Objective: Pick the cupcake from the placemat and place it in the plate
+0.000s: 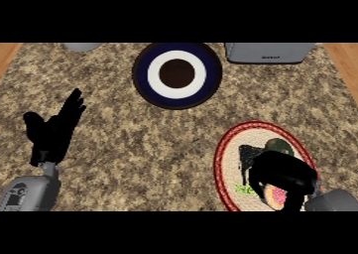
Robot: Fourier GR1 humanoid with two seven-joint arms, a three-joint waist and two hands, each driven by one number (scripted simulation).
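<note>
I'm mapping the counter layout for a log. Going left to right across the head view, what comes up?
Left hand, open and resting at the left → plate with dark blue and white rings → placemat with its red rim → right hand, fingers curled over the cupcake on the placemat.

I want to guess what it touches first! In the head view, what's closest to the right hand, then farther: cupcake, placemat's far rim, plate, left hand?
1. cupcake, under the right hand
2. placemat far rim, just ahead
3. plate, ahead and left
4. left hand, far left
</note>
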